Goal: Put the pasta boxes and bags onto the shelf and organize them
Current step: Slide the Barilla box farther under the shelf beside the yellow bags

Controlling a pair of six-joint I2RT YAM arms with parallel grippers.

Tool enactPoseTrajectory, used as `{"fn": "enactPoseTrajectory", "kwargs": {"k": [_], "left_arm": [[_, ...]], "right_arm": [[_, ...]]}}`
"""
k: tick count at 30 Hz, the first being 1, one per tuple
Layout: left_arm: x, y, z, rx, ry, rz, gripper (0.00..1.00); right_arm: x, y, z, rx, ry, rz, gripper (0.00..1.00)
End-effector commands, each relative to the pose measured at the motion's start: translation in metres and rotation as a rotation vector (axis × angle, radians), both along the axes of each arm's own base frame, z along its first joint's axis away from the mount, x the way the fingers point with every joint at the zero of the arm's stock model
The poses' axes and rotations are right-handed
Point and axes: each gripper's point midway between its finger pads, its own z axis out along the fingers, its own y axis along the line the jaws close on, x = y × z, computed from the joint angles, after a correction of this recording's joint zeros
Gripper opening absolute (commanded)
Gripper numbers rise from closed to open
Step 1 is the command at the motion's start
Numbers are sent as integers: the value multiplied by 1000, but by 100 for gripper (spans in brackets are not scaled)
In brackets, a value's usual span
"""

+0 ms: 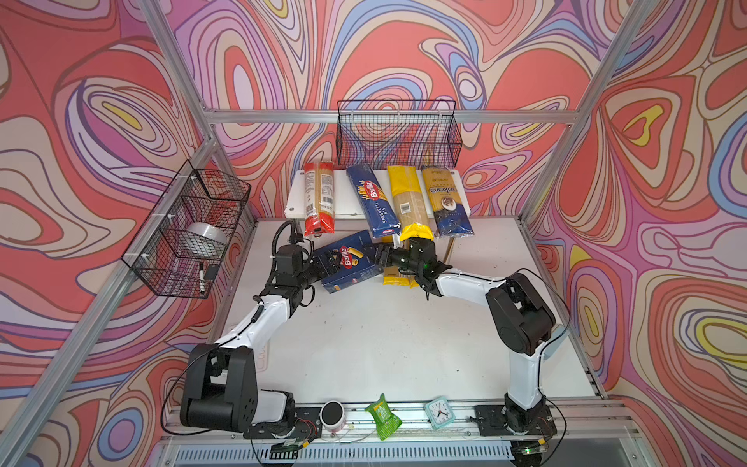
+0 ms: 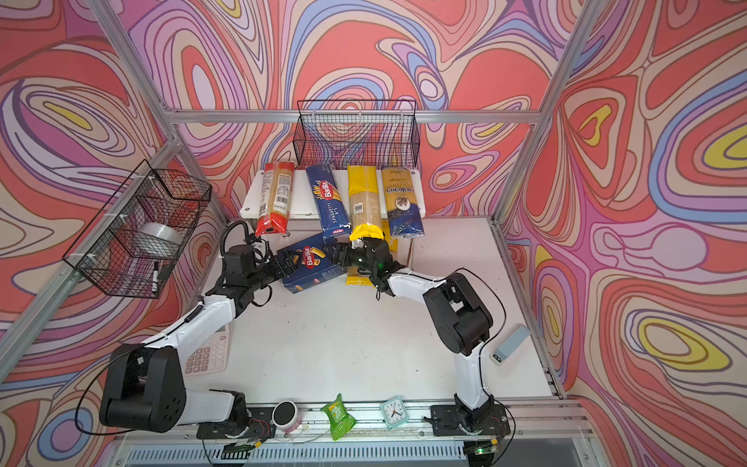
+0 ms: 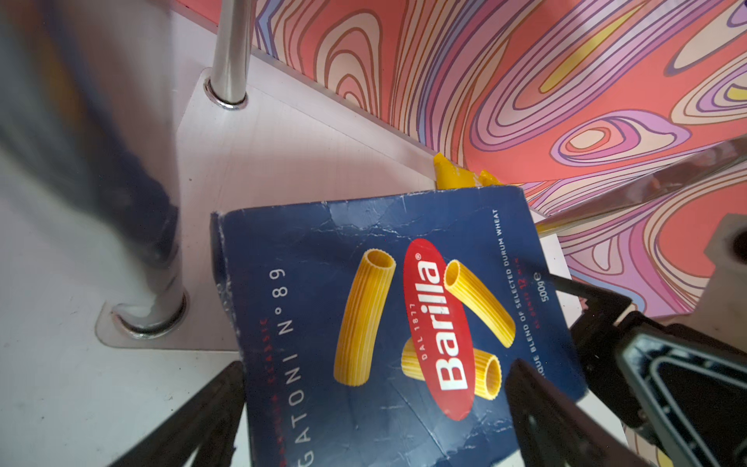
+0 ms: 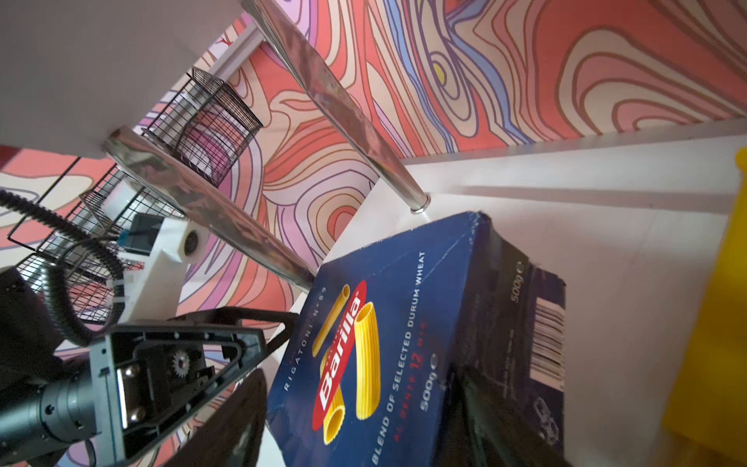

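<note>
- Both ends of the rigatoni box [image 1: 351,263] are manned: left gripper [image 1: 330,263] straddles one, jaws wide, right gripper [image 1: 379,255] is at the other, jaws part open, can't tell if squeezing.
- Box tipped toward the shelf's [image 1: 297,194] lower tier, likely to slide in beside the yellow bags [image 1: 394,279].
- Those bags: mostly hidden under the top tier.

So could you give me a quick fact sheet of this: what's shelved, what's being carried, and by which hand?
Top shelf: red bag, spaghetti box, yellow bag, gold and blue bag, side by side.
In transit: rigatoni box, tilted, at the lower tier.
Left hand: wide open at one end.
Right hand: part open at the other end.
Lower tier: yellow bags, partly hidden.
</note>
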Motion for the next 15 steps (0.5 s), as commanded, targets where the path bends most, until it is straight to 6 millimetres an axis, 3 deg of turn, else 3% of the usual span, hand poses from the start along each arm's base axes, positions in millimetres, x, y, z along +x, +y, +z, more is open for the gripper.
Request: {"fn": "enactPoseTrajectory", "kwargs": {"k": [1, 15], "left_arm": [[15, -17, 52, -94, -143, -51, 100], [25, -17, 53, -91, -148, -45, 100]], "right_arm": [[-22, 29, 26, 50, -81, 117, 77], [9, -19, -18, -179, 73, -113, 78]]}}
